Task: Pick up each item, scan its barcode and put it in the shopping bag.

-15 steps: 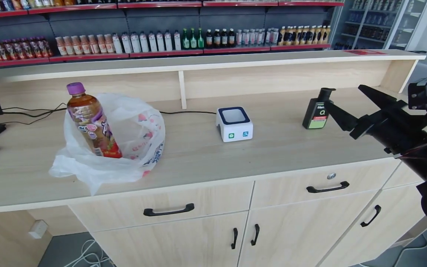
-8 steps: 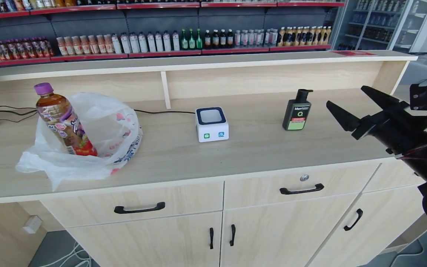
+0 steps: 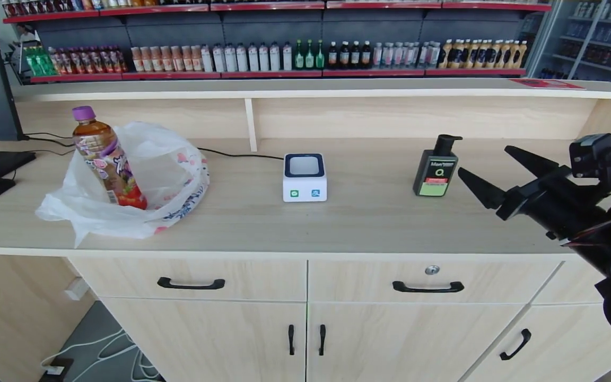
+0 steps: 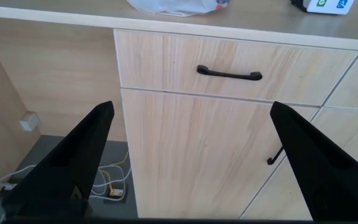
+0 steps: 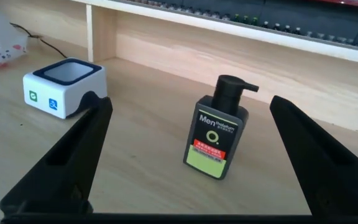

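While the pump bottle [image 3: 436, 168] stood upright on the tabletop [image 3: 369, 223], right of the scanner [image 3: 305, 178], the right tool [image 3: 483, 160] hung spread wide near it, empty; closing squarely about the body, below the pump, seemed advisable.

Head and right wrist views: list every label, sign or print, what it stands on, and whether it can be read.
Pump bottle: white wording and a ring sign on the dark label, readable; red band's print too small.
Scanner: green and blue square icons, no words.
Tea bottle: label print blurred.
Bag: red and blue print, unreadable.
Shelf bottles: labels too small.
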Robot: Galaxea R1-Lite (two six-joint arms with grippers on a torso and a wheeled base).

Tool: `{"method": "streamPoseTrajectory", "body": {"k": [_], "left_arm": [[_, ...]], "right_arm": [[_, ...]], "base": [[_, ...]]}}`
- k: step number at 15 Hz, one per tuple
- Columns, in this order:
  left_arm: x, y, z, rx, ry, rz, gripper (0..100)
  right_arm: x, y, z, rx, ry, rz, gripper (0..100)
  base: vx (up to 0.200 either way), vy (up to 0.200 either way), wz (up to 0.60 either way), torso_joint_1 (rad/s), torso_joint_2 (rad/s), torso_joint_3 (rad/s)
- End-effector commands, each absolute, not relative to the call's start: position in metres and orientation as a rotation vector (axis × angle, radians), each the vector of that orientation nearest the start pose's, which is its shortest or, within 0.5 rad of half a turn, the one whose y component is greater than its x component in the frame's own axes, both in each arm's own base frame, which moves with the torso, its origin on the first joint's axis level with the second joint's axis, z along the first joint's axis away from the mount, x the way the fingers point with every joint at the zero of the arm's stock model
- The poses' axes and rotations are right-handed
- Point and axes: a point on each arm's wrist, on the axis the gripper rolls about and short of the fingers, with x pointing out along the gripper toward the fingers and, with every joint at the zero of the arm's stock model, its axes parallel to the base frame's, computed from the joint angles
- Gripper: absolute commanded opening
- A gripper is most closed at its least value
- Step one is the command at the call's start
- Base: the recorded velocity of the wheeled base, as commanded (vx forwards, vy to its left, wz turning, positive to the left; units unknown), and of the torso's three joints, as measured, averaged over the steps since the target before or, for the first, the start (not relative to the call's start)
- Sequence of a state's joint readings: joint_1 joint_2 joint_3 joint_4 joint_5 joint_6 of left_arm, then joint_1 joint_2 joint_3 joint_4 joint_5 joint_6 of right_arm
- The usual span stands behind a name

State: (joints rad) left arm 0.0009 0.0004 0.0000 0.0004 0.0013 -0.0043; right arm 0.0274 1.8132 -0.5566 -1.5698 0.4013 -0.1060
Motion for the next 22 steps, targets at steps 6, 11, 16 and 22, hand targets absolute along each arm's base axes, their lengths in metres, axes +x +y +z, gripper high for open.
{"method": "streamPoseTrajectory", "body": {"k": [6, 11, 16, 22], "left_arm": [[-0.023, 0.0, 0.076, -0.003, 0.002, 0.002, 100], [-0.023, 0.0, 0.076, -0.003, 0.002, 0.003, 100], [-0.023, 0.0, 0.076, -0.003, 0.002, 0.003, 100], [-0.023, 0.0, 0.076, -0.002, 0.002, 0.003, 100]], "right_arm": [[0.295, 0.021, 0.164, -0.151, -0.275, 0.427, 100], [0.31, 0.042, 0.165, -0.146, -0.306, 0.489, 100], [0.33, 0.04, 0.164, -0.151, -0.328, 0.474, 100], [0.346, 0.041, 0.155, -0.15, -0.32, 0.473, 100]], "base": [[0.133, -0.067, 0.0, 0.0, 0.0, 0.003], [0.0, 0.0, 0.0, 0.0, 0.0, 0.0], [0.0, 0.0, 0.0, 0.0, 0.0, 0.0], [0.0, 0.0, 0.0, 0.0, 0.0, 0.0]]}}
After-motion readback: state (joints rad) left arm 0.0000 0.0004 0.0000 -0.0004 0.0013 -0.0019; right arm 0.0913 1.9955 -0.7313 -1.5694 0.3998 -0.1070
